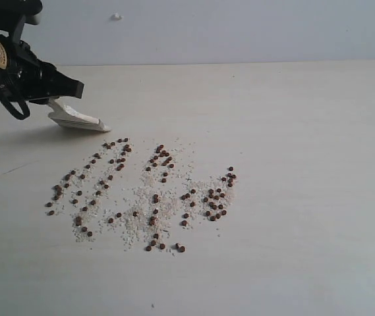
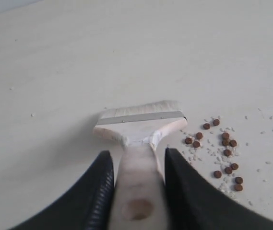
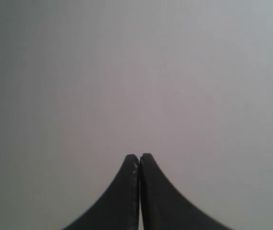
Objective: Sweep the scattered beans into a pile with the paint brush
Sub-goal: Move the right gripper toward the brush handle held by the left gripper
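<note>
On the pale table (image 1: 306,131), at its far left, the left gripper (image 2: 138,160) pinches the brush (image 1: 78,118) by its handle, bristles low to the surface (contact unclear). The right gripper (image 3: 139,159) has its jaws pressed together. Beans (image 1: 154,197) lie scattered mid-table, near the brush, mixed with white grains (image 1: 131,234).

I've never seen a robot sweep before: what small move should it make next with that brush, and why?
Probably hold the paint brush near where it is, so the right gripper can come and take it. The left gripper is clamped on its handle, with the bristles low at the scatter's far left edge, and the beans lie spread wide over the table, not gathered yet.
</note>
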Controlling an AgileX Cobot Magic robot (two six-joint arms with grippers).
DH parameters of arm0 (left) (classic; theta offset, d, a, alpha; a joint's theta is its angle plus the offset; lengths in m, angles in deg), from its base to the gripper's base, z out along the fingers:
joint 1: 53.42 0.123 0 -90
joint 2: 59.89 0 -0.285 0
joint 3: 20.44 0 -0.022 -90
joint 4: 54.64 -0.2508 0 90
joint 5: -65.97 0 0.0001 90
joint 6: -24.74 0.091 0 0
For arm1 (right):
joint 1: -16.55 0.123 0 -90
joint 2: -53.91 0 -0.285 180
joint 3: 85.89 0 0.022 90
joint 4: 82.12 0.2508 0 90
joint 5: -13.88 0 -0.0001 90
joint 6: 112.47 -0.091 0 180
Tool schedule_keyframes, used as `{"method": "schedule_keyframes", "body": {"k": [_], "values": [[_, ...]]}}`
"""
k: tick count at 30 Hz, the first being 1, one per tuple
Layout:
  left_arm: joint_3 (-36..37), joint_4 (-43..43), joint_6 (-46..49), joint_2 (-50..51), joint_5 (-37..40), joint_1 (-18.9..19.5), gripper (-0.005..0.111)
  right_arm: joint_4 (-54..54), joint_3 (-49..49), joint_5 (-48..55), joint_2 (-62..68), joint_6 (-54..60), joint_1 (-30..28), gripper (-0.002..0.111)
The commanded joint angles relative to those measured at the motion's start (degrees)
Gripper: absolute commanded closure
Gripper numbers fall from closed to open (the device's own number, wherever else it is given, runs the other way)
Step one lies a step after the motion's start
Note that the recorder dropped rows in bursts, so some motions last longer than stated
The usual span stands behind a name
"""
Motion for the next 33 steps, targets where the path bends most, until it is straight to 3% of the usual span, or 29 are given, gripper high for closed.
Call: {"method": "schedule_keyframes", "body": {"k": [1,7,10,17,26,33], "values": [[-0.45,-0.34,0.5,-1.85,-2.18,0.05,0.107,-21.11,10.2,-5.04,21.1,-8.09,-0.32,0.108],[-0.45,-0.34,0.71,-2.58,-3.28,0.05,0.107,-39.13,22.5,-22.34,49.92,-11.9,-0.12,0.108],[-0.45,-0.34,1.2,-2.58,-3.87,0.05,0.107,-38.81,27.0,-26.72,62.05,-11.44,3.0,0.103],[-0.45,-0.34,1.33,-2.58,-3.88,0.05,0.107,-36.7,40.79,-27.56,84.77,0.02,16.24,0.077],[-0.45,-0.34,1.33,-2.58,-3.76,0.05,0.107,-31.27,60.1,-27.27,99.95,1.62,27.77,0.054],[-0.45,-0.21,1.33,-2.58,-3.3,0.05,0.107,-29.48,70.42,-20.42,104.54,1.18,32.18,0.053]]}}
